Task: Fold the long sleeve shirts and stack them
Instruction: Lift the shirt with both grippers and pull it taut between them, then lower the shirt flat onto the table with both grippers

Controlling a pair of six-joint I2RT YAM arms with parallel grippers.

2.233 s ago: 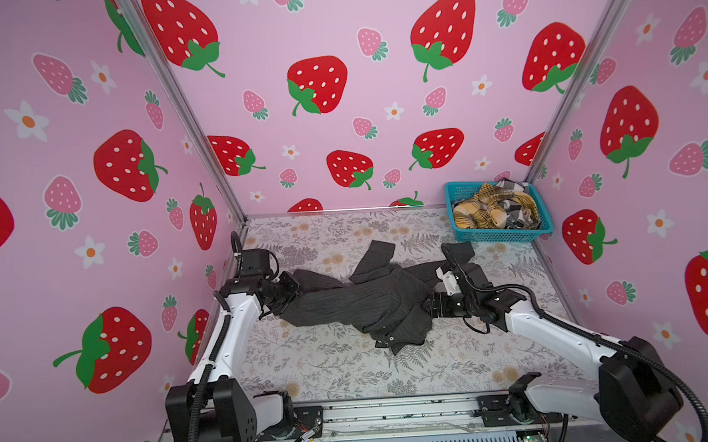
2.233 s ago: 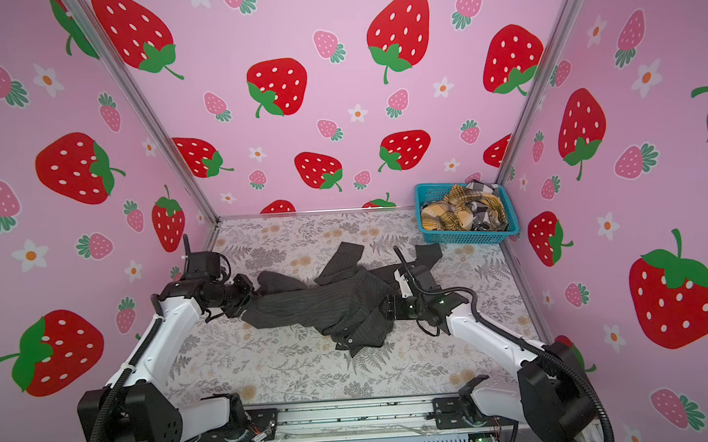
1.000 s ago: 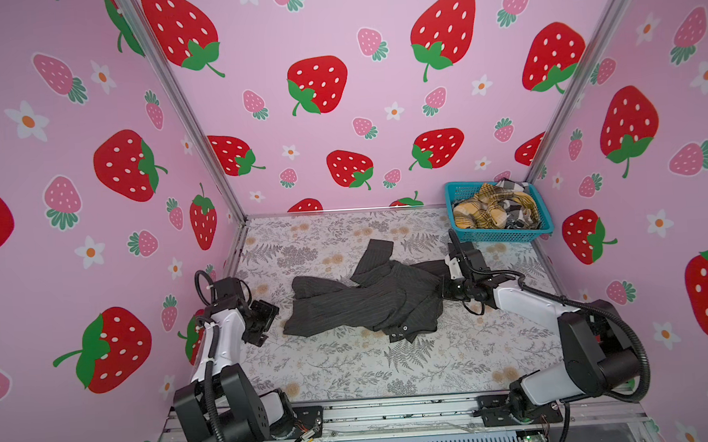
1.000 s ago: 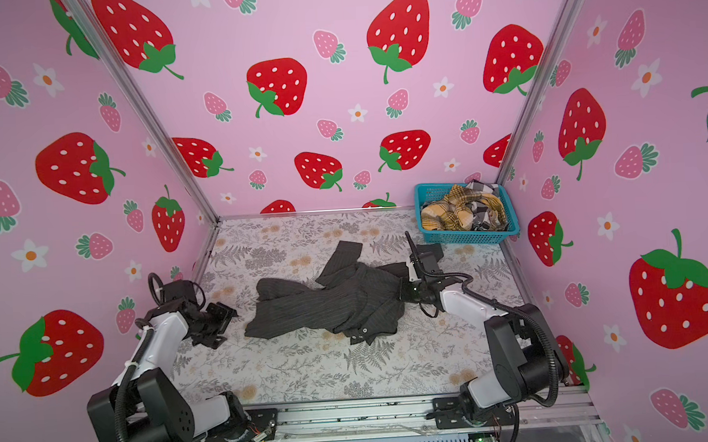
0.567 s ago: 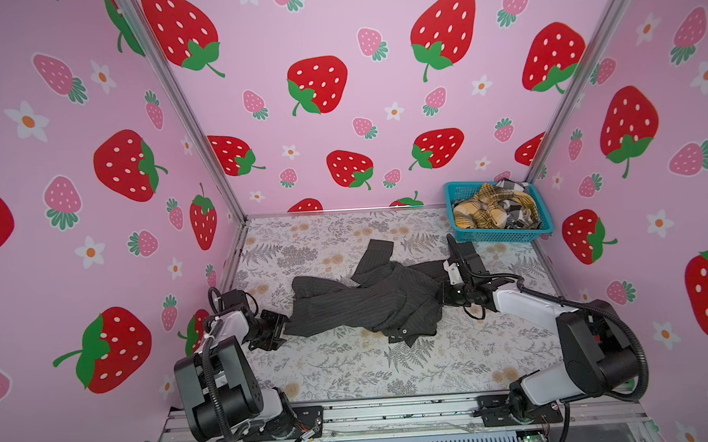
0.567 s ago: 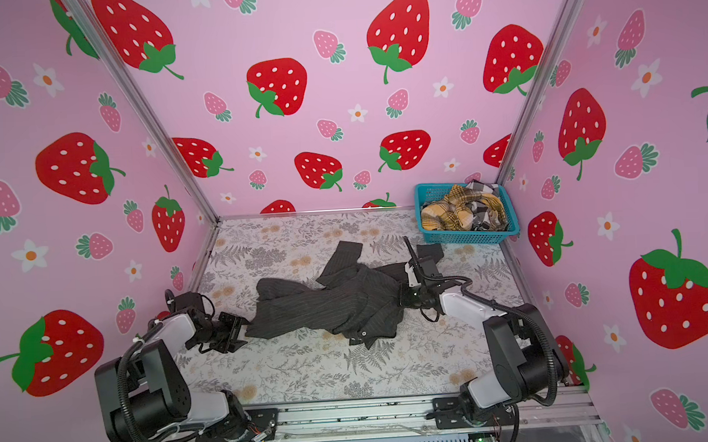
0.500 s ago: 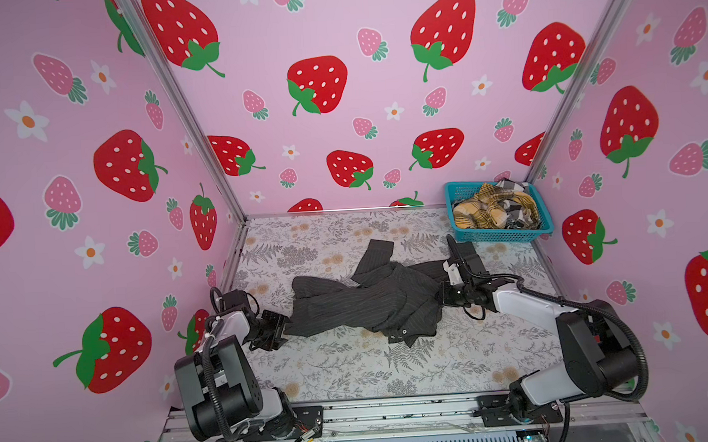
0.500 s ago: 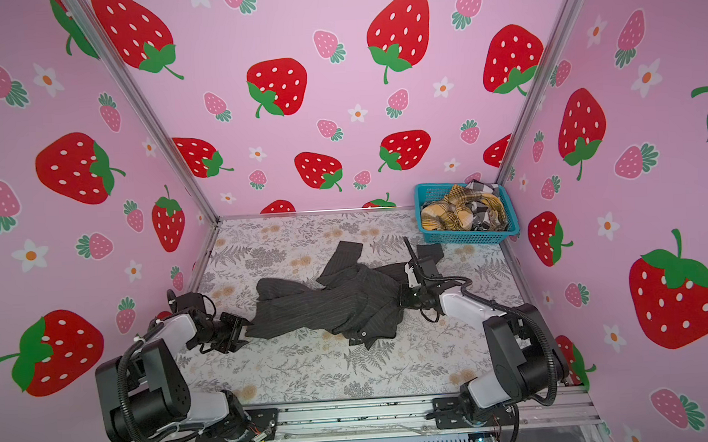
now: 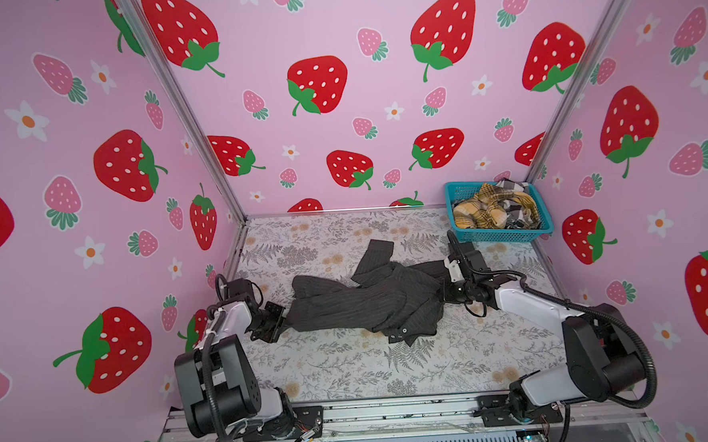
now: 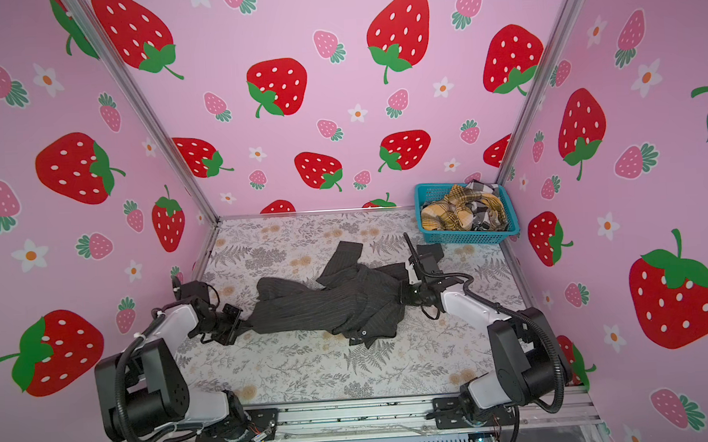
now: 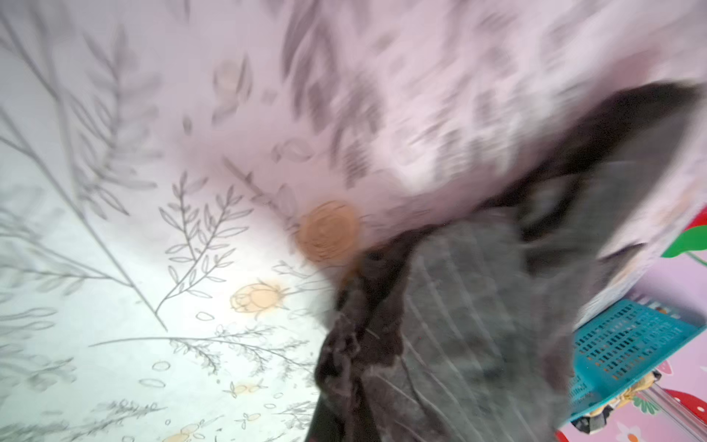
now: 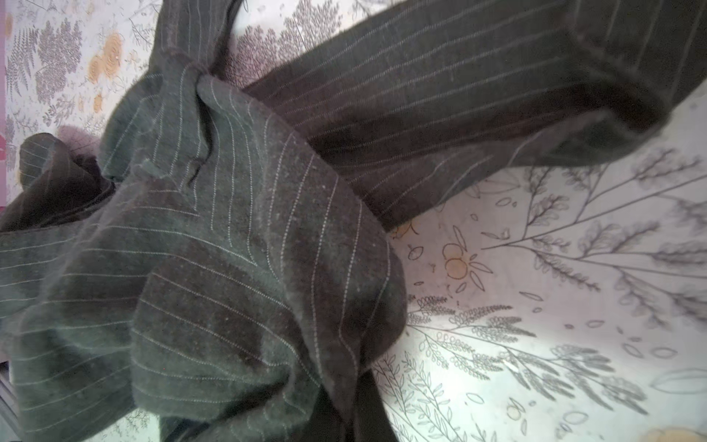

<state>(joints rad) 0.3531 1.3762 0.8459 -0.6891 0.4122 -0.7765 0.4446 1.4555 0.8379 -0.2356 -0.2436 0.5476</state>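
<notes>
My left gripper [image 9: 281,317] and right gripper [image 9: 445,295] pinch opposite ends of the dark shirt [image 9: 365,300], probably to stretch it flat for folding.

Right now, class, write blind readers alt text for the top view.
The left gripper and right gripper pinch opposite ends of a crumpled charcoal pinstriped shirt on a floral table; a turquoise basket of plaid shirts sits back right.
</notes>
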